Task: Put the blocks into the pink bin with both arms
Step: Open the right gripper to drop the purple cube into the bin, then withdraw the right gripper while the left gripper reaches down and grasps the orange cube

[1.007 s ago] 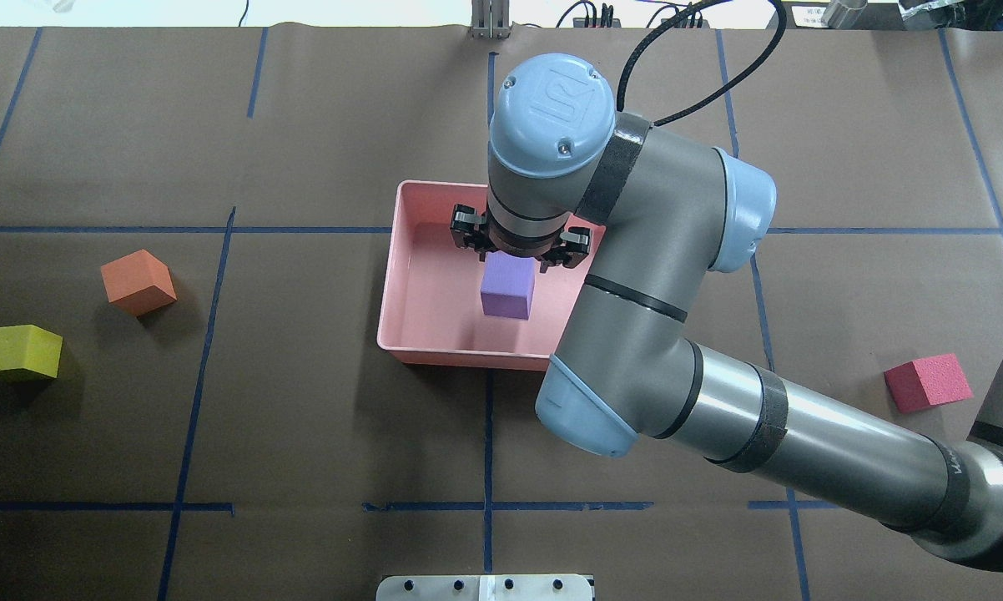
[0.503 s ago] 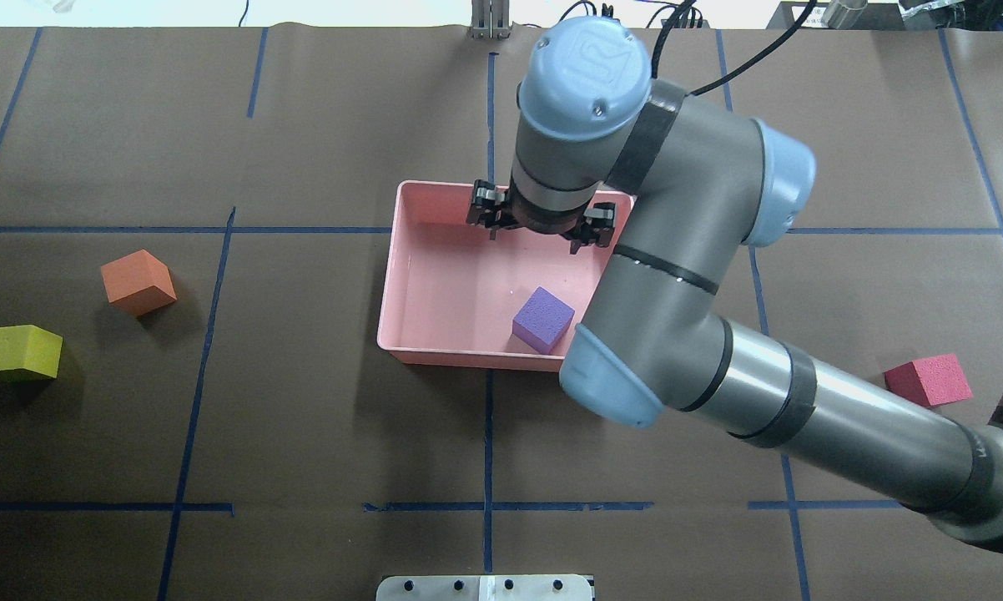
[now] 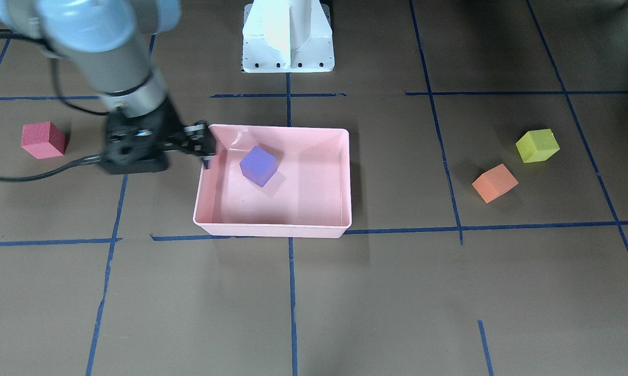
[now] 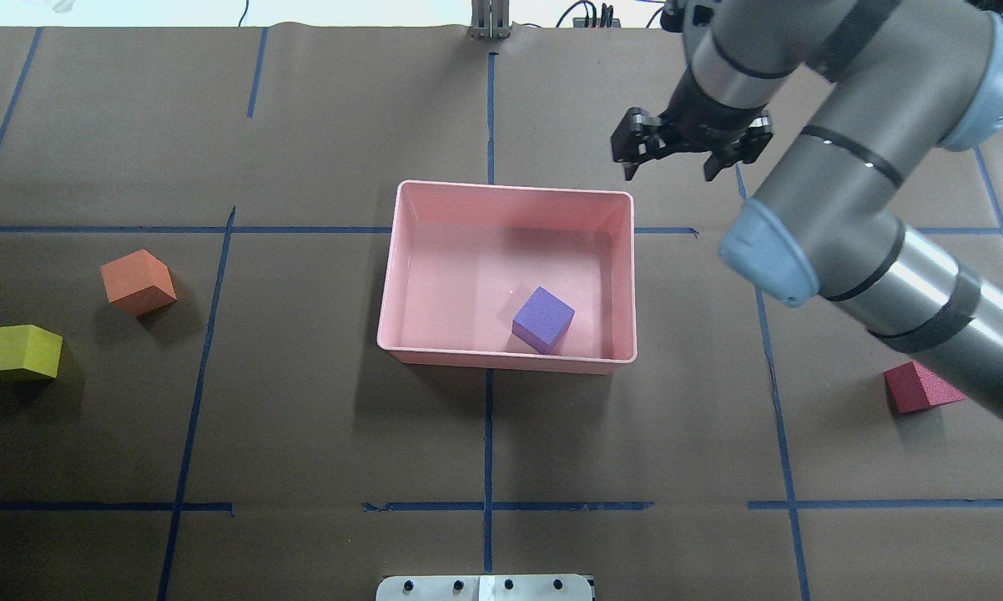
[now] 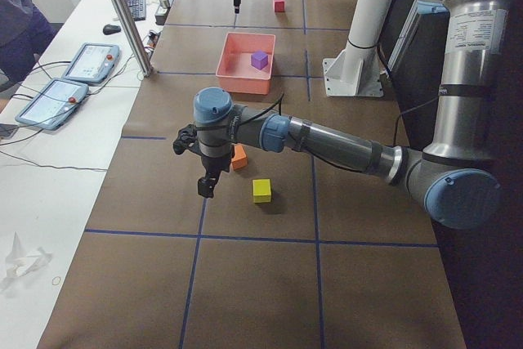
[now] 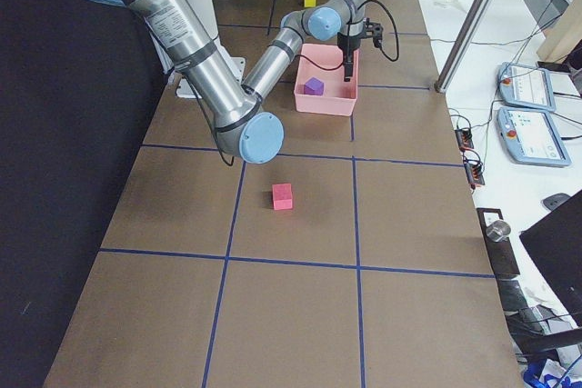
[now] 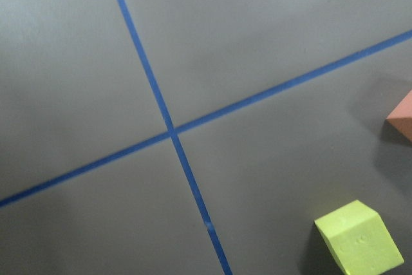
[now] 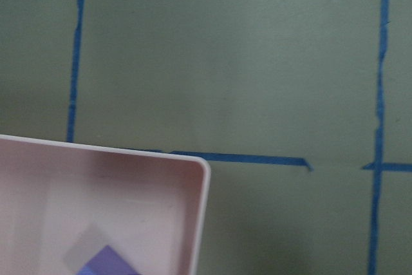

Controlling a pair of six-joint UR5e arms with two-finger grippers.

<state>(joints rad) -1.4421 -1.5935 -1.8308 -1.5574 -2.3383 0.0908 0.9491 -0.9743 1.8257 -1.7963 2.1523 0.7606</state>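
Observation:
The pink bin (image 4: 514, 190) sits mid-table, also in the front view (image 3: 272, 230). The purple cube (image 4: 542, 319) lies inside it, near its front right corner. My right gripper (image 4: 668, 167) is open and empty, raised beyond the bin's far right corner; it also shows in the front view (image 3: 199, 146). The red cube (image 4: 914, 388) lies at the right, partly behind my right arm. The orange cube (image 4: 138, 282) and yellow-green cube (image 4: 19, 352) lie at the left. My left gripper (image 5: 204, 188) shows only in the exterior left view, above the table beside the orange cube (image 5: 239, 157); it is open.
The white pedestal base (image 3: 288, 36) stands at the robot's edge of the table. Blue tape lines cross the brown mat. A side table with tablets (image 5: 90, 63) and a metal post (image 5: 122, 18) runs along the far edge.
The purple cube left my right gripper and came to rest in the bin's front right part. The right gripper then rose and swung away to the far right of the bin.

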